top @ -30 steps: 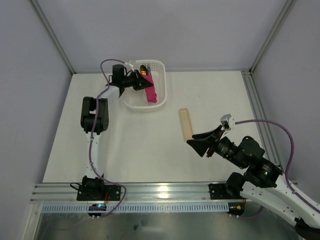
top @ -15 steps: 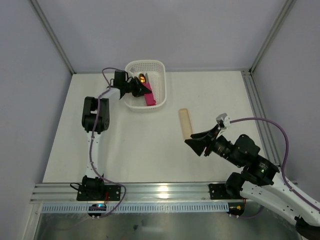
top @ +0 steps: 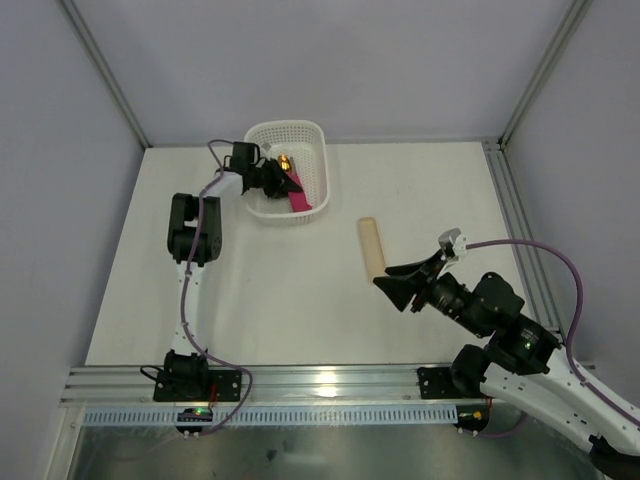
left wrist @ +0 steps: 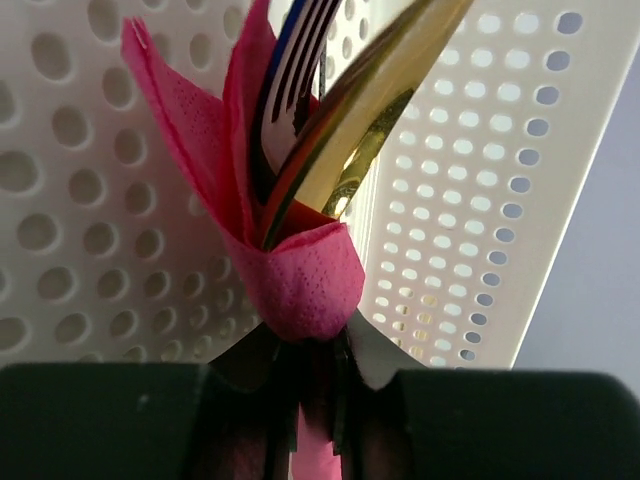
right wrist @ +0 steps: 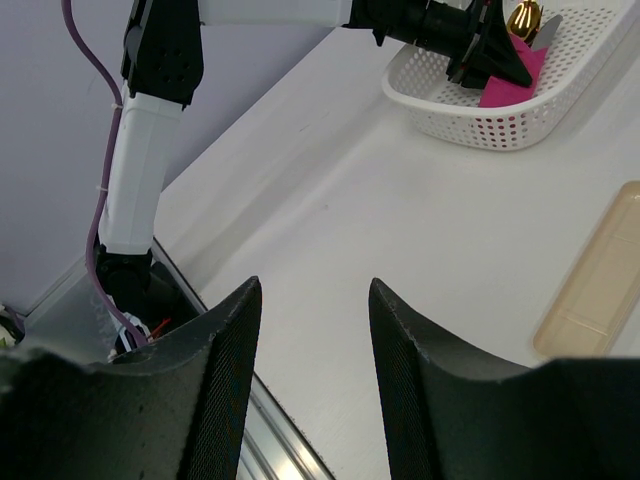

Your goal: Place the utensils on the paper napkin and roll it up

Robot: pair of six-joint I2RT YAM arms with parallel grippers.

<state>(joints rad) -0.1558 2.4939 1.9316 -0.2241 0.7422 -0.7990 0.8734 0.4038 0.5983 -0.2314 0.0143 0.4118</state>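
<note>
1. My left gripper (left wrist: pixel 318 400) stands nearly closed. The tail of the paper napkin (left wrist: pixel 300 280) runs between its fingers, so I judge that I hold the napkin, lightly rather than hard.
2. The napkin is already wrapped as a cone round the fork (left wrist: pixel 290 70) and the gold spoon (left wrist: pixel 370 90); this bundle sits inside the white perforated basket (top: pixel 315 150), against its wall, at the back edge of the table (top: pixel 300 290), slightly left of centre.
3. Change: over the last second my left wrist has come down a little and drawn in, so the bundle now lies lower in the basket; the basket itself has hardly shifted.
4. Meaning: the rolling looks done; I judge that only release and withdrawal remain; if I open too quickly, the loose paper may spring apart.
5. My right gripper (right wrist: pixel 315 380) is about half open and holds nothing; it hovers over the table just beside the near end of the beige strip (top: pixel 372 250); it has barely moved.
</note>
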